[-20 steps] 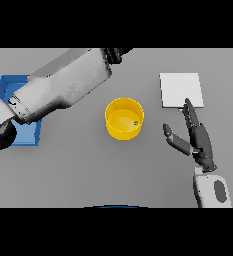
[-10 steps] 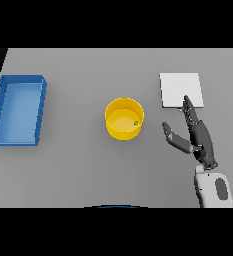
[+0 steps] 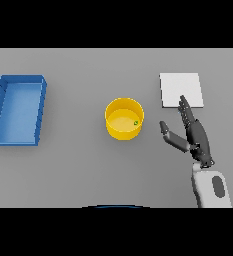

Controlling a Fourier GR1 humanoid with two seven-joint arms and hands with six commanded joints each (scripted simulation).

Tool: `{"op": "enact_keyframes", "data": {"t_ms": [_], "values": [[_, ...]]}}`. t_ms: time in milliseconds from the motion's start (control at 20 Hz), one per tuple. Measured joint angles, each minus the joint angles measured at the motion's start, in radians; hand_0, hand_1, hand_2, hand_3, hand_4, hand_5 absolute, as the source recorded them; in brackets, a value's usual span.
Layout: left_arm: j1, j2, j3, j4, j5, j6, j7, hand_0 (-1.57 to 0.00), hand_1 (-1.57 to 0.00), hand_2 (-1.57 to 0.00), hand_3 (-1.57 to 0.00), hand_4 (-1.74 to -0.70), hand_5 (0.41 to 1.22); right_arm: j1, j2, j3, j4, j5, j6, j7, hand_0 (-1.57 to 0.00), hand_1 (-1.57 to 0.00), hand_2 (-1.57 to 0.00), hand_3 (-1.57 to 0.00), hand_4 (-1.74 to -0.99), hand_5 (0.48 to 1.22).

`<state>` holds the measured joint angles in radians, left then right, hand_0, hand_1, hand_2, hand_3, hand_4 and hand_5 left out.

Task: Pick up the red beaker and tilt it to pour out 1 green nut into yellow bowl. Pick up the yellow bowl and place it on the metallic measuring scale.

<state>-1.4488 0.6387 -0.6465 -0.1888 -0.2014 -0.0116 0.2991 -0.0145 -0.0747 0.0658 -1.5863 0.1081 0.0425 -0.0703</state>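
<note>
The yellow bowl (image 3: 124,119) stands upright on the grey counter (image 3: 78,170), a little above the middle of the frame. Inside it, against the right part of its inner wall, lies one small green nut (image 3: 136,123). Nothing touches the bowl from outside.

The metallic measuring scale (image 3: 181,89) shows as a flat, pale square plate in the upper right of the frame, apart from the bowl and with nothing resting on it. The red beaker is in no part of the view.

The right hand (image 3: 195,135) comes up from the lower right of the frame on its white and grey forearm. Its fingers (image 3: 184,107) are straight and held close together, pointing toward the top of the frame, and their tips overlap the lower edge of the scale plate in the picture; whether they touch it cannot be told. The thumb (image 3: 169,133) is spread out to the left, toward the bowl, with a clear gap of bare counter between it and the bowl's rim. The hand holds nothing.

A blue tray (image 3: 0,111) with raised walls lies at the left edge of the frame, well apart from the bowl. The left hand does not show.
</note>
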Motion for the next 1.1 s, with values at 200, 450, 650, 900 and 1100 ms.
{"op": "enact_keyframes", "data": {"t_ms": [200, 450, 650, 900, 1100], "values": [[0.161, 0.009, 0.055, -0.037, 0.141, 0.071, 0.066, -1.57, -1.57, -1.57, -1.42, -1.74, 1.221, 0.004, -0.015, 0.001, 0.009, 0.021, -0.005, -0.018, 0.00, 0.00, 0.00, 0.00, -1.307, 0.677], [0.344, 0.036, 0.087, -0.176, 0.274, 0.174, 0.143, -1.57, -1.57, -1.57, -1.52, -1.74, 1.221, 0.006, -0.017, 0.007, 0.015, 0.032, -0.006, -0.031, 0.00, 0.00, 0.00, 0.00, -1.304, 0.707], [0.487, 0.112, 0.062, -0.400, 0.319, 0.253, 0.205, -1.57, -1.57, -1.57, -1.39, -1.74, 1.221, 0.017, -0.028, 0.013, 0.007, 0.035, 0.006, -0.047, 0.00, 0.00, 0.00, 0.00, -1.315, 0.722], [0.623, 0.177, 0.033, -0.637, 0.382, 0.357, 0.300, -1.57, -1.57, -1.57, -1.37, -1.68, 1.106, 0.014, -0.023, 0.013, 0.008, 0.036, -0.001, -0.033, 0.00, 0.00, 0.00, 0.00, -1.336, 0.727], [0.674, 0.194, -0.004, -0.725, 0.443, 0.380, 0.305, -1.57, -1.57, -1.57, -1.09, -1.37, 0.847, 0.019, -0.020, 0.021, -0.007, 0.047, -0.007, -0.033, 0.00, 0.00, 0.00, 0.00, -1.326, 0.731]]}}
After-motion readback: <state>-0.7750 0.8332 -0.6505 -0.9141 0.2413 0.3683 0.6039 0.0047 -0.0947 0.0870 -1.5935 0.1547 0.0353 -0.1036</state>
